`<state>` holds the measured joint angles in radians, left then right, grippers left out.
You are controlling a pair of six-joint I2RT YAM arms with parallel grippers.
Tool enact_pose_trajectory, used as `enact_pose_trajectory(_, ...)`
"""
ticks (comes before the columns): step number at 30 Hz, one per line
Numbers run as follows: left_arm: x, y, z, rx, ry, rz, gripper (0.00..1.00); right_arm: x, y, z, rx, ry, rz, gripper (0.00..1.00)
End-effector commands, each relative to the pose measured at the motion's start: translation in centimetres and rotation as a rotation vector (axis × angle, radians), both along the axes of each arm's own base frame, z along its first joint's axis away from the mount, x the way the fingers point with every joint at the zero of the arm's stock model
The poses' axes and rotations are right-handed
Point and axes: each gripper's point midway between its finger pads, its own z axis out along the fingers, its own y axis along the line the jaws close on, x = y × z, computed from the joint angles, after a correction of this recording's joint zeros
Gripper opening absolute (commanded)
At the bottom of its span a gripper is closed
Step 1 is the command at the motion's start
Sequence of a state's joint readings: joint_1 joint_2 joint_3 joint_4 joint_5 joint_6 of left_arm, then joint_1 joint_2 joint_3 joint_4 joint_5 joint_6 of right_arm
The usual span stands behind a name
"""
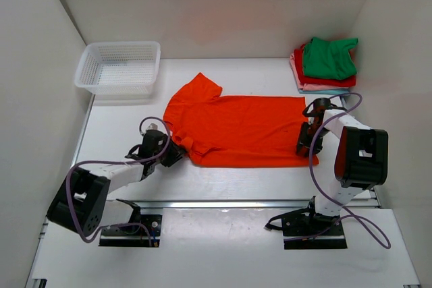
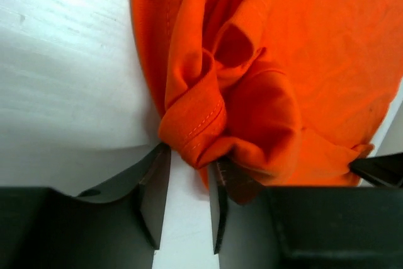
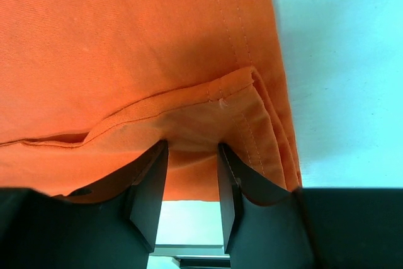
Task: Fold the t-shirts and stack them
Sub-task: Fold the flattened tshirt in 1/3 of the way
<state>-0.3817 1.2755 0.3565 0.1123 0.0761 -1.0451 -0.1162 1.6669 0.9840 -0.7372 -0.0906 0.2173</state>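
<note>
One orange t-shirt (image 1: 236, 129) lies flat on smooth white desk (image 1: 121, 119). You see left end effector (image 2: 189, 155) parted at crumpled sleeve bunch; right end effector (image 3: 192, 145) parted at double-stitched hem corner.

I see my left gripper (image 2: 189, 162) with its jaws parted and the white table (image 2: 63, 61) showing between them. A bunched, stitched fold of the orange t-shirt (image 2: 302, 61) sits at the fingertips (image 2: 156, 181), lapping over one.
</note>
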Motion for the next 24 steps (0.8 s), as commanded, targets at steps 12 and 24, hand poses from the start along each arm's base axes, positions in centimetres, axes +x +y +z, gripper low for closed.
enact_pose_trajectory(12,1.6,1.4,1.2,0.151,0.003,-0.120,0.00,1.5,0.3,-0.2,0.004,-0.020,0.029,0.22)
enact_pose_trajectory(24,0.4,7.3,3.9,0.454,0.098,-0.330,0.00,1.5,-1.7,-1.3,-0.038,0.038,0.029,0.22)
